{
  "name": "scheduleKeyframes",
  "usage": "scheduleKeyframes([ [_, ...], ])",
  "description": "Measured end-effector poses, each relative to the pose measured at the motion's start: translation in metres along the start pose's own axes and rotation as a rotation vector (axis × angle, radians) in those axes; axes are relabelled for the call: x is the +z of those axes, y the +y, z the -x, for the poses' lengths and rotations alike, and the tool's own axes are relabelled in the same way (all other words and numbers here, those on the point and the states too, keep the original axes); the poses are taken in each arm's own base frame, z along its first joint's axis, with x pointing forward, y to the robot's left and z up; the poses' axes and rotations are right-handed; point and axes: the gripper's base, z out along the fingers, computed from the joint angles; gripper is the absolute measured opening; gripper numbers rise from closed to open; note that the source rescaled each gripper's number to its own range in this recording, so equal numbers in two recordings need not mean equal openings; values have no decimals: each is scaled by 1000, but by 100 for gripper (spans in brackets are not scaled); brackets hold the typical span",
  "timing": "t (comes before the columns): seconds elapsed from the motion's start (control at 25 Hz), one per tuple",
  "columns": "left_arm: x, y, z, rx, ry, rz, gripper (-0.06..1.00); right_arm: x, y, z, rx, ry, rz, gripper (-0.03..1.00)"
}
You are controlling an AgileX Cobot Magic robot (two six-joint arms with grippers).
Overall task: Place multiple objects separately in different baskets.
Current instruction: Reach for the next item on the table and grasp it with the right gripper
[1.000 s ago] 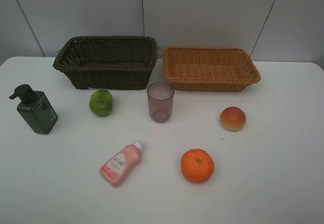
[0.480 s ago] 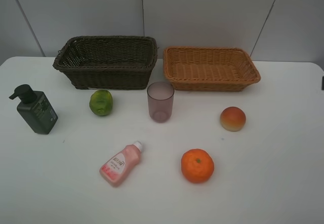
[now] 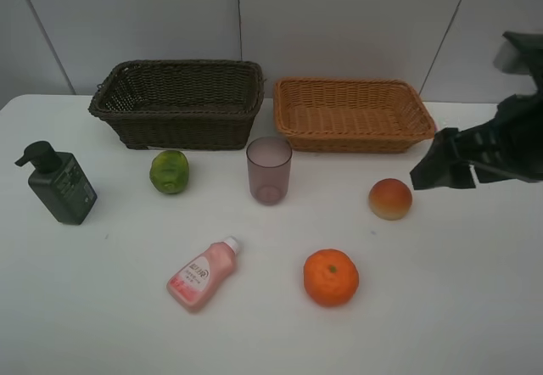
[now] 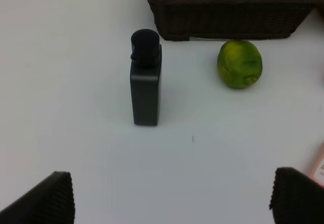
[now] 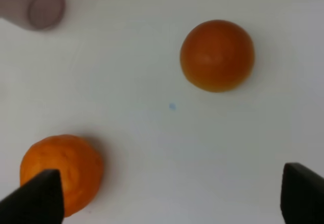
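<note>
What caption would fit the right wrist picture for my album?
Open right gripper hovering above a peach and a tangerine on a white table.

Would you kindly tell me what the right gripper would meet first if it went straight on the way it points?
Probably the bare white table, between the red-yellow round peach and the orange tangerine; the open right gripper centres on neither, though depth is unclear.

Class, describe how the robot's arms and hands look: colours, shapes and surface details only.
The right arm is black and blocky, with a pale grey part at its top. The right hand is black and angular. The left hand shows black fingers with fine ribbing. No cables or markings are visible.
</note>
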Motion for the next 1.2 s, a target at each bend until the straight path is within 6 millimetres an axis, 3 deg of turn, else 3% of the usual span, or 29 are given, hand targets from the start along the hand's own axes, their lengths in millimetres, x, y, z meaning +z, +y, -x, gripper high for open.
scheduleKeyframes([
  [0.28, 0, 0, 0, 0, 0, 0, 100, 41, 1, 41, -19, 182, -43, 79],
  [0.48, 0, 0, 0, 0, 0, 0, 100, 69, -4, 67, -79, 268, -110, 96],
  [0.64, 0, 0, 0, 0, 0, 0, 100, 92, -10, 82, -86, 290, -132, 97],
  [0.96, 0, 0, 0, 0, 0, 0, 100, 122, -41, 89, 47, 258, -166, 97],
  [1.2, 0, 0, 0, 0, 0, 0, 100, 136, -44, 87, 137, 264, -178, 97],
])
